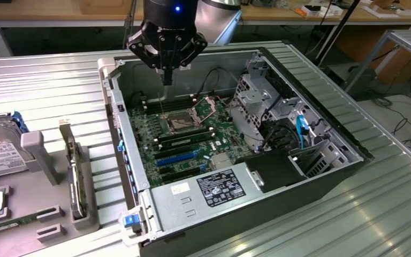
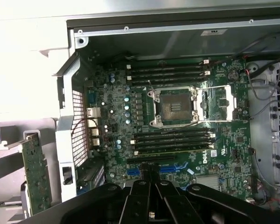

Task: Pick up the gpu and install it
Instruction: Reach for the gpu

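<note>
Hovering above the open case (image 1: 114,107) | my jaws were shut, empty | gpu (image 1: 71,160) stood toward the edge of the table (image 1: 41,91), exterior view's left | I feared shut jaws snagging the motherboard (image 1: 184,128).

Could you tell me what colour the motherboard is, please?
The motherboard is green; the wrist view shows it best.

Clear air rings the gripper (image 1: 167,80) over the open case (image 1: 114,101); the motherboard (image 1: 145,127) lies below it, the drive cage (image 1: 252,99) rising to one side.
</note>
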Controlling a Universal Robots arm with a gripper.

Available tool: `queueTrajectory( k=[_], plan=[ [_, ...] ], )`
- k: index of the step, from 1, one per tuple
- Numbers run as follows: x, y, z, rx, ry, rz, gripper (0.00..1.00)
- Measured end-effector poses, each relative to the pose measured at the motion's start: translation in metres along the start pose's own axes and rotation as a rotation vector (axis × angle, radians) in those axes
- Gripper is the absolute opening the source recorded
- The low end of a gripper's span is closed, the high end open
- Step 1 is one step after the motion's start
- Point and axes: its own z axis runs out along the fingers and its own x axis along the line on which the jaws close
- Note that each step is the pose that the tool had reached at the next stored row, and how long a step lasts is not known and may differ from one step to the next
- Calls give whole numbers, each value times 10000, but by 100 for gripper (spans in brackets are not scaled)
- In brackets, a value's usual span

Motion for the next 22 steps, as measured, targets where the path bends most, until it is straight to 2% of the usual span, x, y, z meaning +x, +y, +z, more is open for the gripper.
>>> queueTrajectory(
  k=[22],
  plan=[
    [105, -9, 40, -2, -1, 0, 11]
  ],
)
